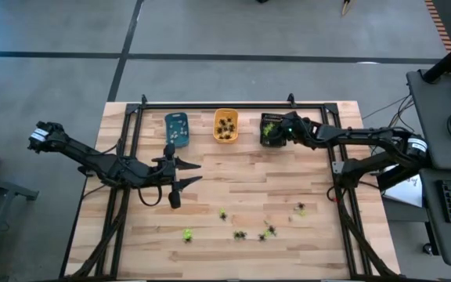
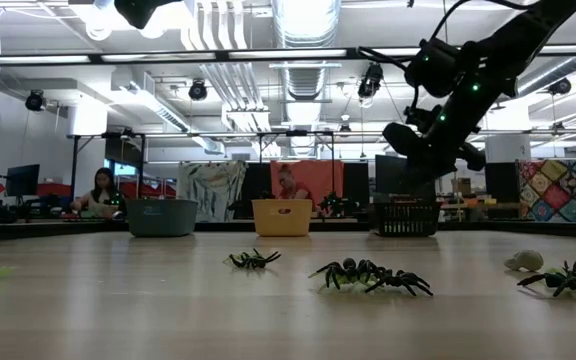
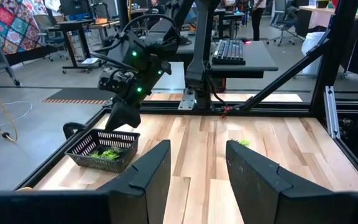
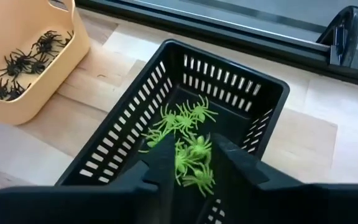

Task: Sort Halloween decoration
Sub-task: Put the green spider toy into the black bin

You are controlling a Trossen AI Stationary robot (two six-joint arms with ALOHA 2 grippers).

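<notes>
The Halloween decoration is tiny plastic spiders. Loose black and yellow-green ones (image 1: 239,233) lie on the table's near half, and in the low view black ones (image 2: 368,275) and a pale one (image 2: 525,260) show. Yellow-green spiders (image 4: 188,140) lie in the black tray (image 4: 123,124), black ones (image 4: 23,59) in the orange tray (image 1: 225,125), pale ones in the blue tray (image 1: 176,129). My right gripper (image 4: 194,163) hangs open just above the black tray (image 1: 271,129), fingers pointing down into it. My left gripper (image 1: 194,173) is open above the table's left middle, holding nothing.
The three trays stand in a row along the far edge, inside a black metal frame (image 1: 233,104) that borders the table. The right arm (image 3: 132,74) reaches in from the right. Bare wood lies between the trays and the loose spiders. People sit in the room behind.
</notes>
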